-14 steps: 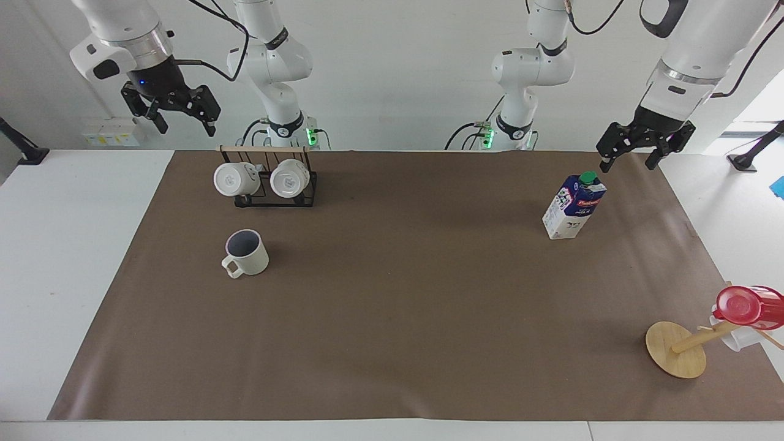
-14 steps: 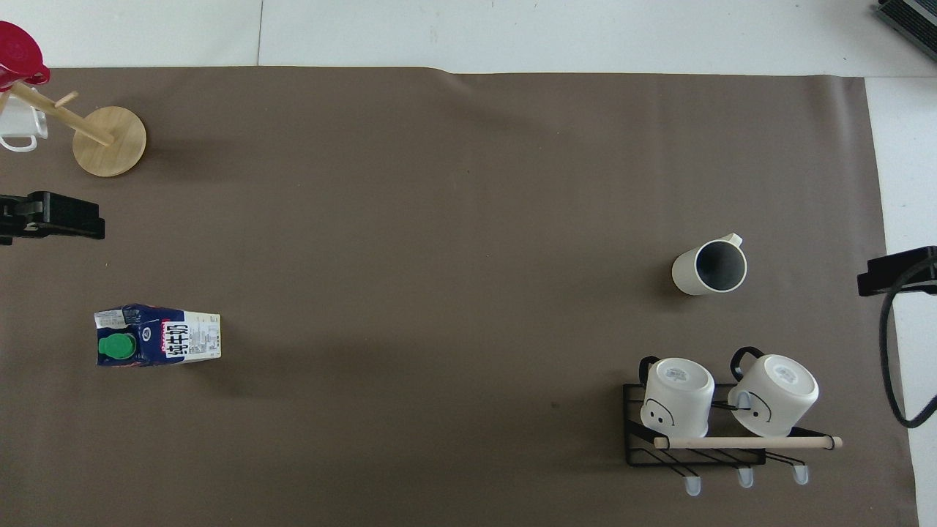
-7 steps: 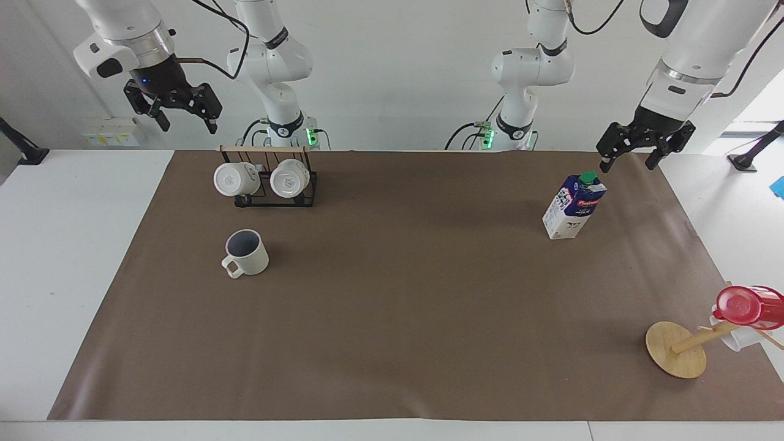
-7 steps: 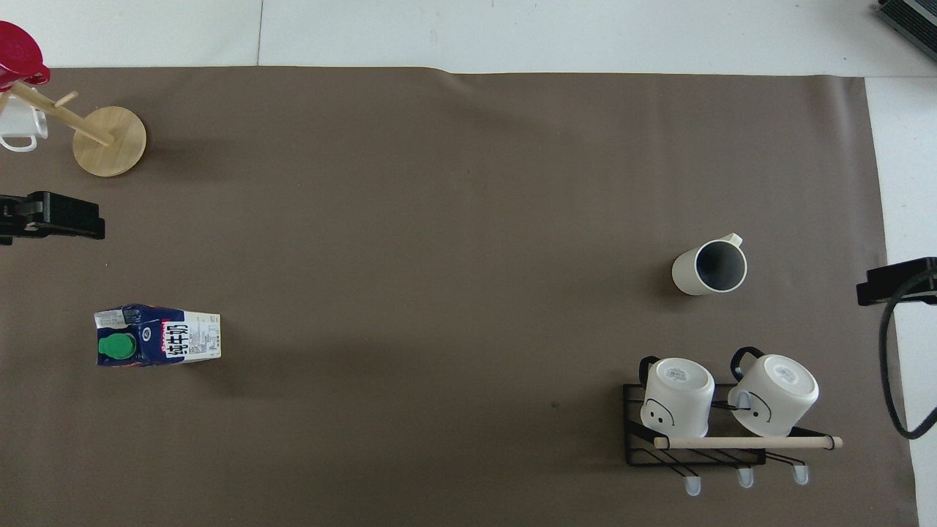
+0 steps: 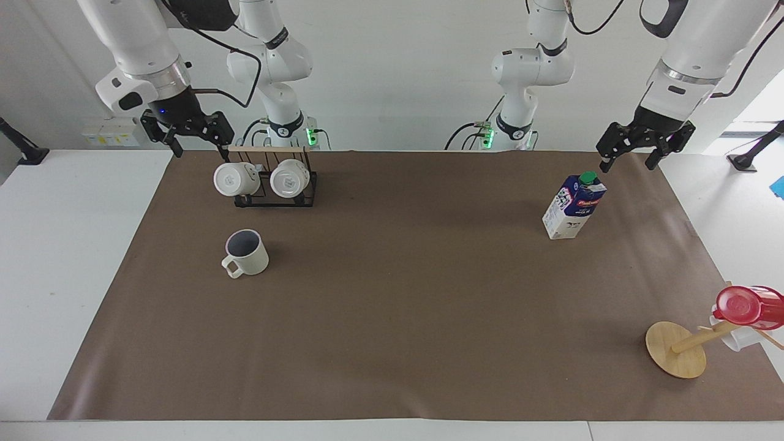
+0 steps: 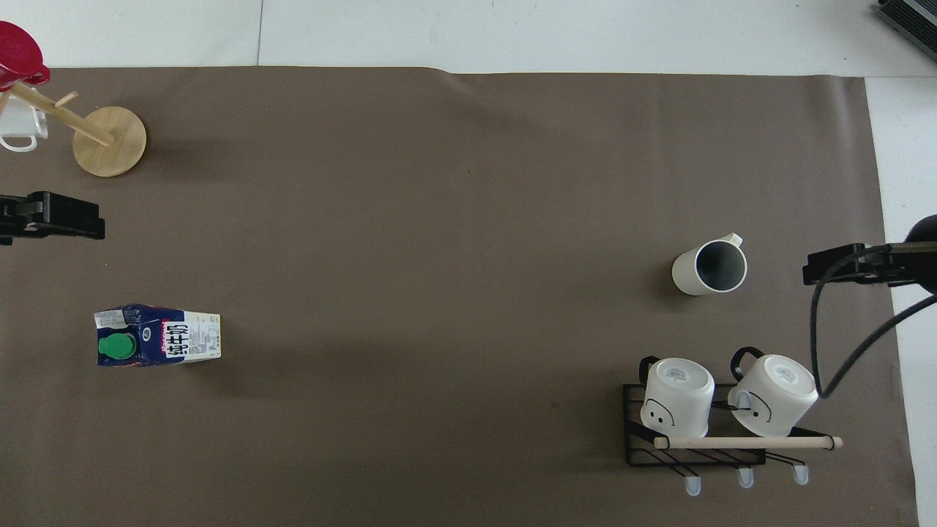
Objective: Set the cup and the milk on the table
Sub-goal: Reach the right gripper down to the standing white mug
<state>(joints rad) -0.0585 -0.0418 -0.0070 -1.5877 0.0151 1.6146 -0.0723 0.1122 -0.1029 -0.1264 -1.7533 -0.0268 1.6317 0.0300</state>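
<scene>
The cup (image 5: 247,252) (image 6: 710,266), cream with a dark inside, stands upright on the table's brown paper (image 5: 398,294) (image 6: 454,219) toward the right arm's end. The milk (image 5: 573,206) (image 6: 157,335), a white and blue carton with a green cap, stands upright toward the left arm's end. My right gripper (image 5: 199,149) (image 6: 823,267) hangs open and empty above the paper's edge, beside the mug rack. My left gripper (image 5: 626,164) (image 6: 73,225) hangs open and empty above the paper close to the milk, touching nothing.
A black wire rack (image 5: 269,199) (image 6: 637,439) with two white mugs stands nearer to the robots than the cup. A wooden mug tree (image 5: 677,349) (image 6: 110,139) with a red cup (image 5: 744,306) and a white mug stands at the left arm's end.
My right gripper has come down and moved in toward the mug rack. The left arm, the cup and the milk have not moved.
</scene>
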